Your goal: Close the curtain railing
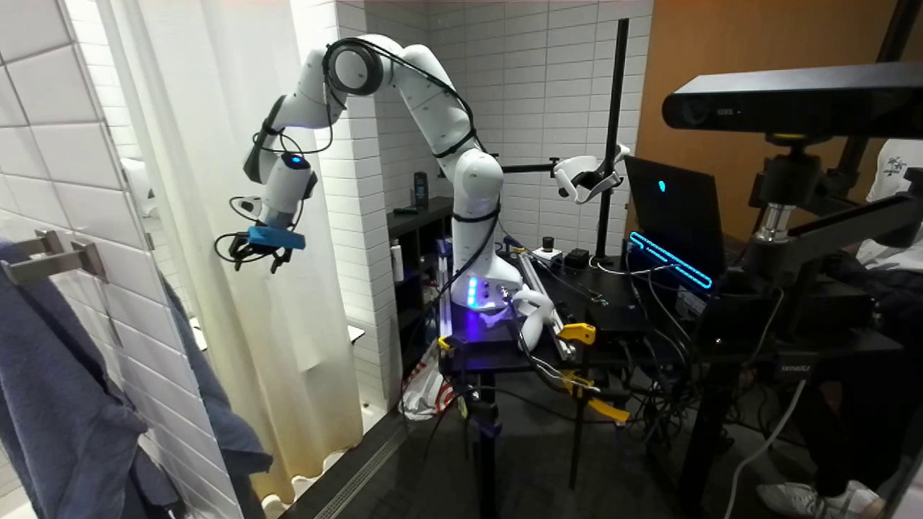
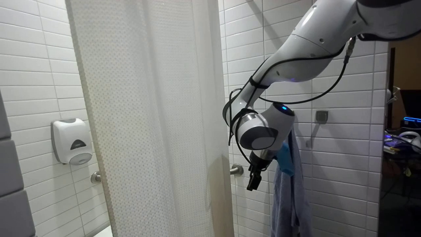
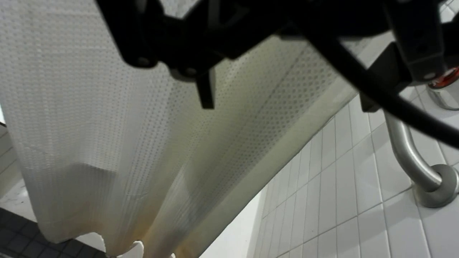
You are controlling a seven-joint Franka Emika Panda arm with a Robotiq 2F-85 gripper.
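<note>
- Light is strongest on the curtain (image 1: 288, 310), nearly white up high in an exterior view; the floor (image 1: 533, 447) there sinks to near-black.
- A violet-blue glow from the robot's base (image 1: 490, 285) spills onto the table (image 1: 483, 358); the laptop (image 1: 678, 209) glows cyan along an edge.
- Soft diagonal shadows cross the wall tiles (image 2: 342, 184) in an exterior view, and glare whitens the arm (image 2: 306, 46).
- In the wrist view, the end effector (image 3: 287, 96) is almost a silhouette and the cable (image 3: 426, 120) blurs.
</note>
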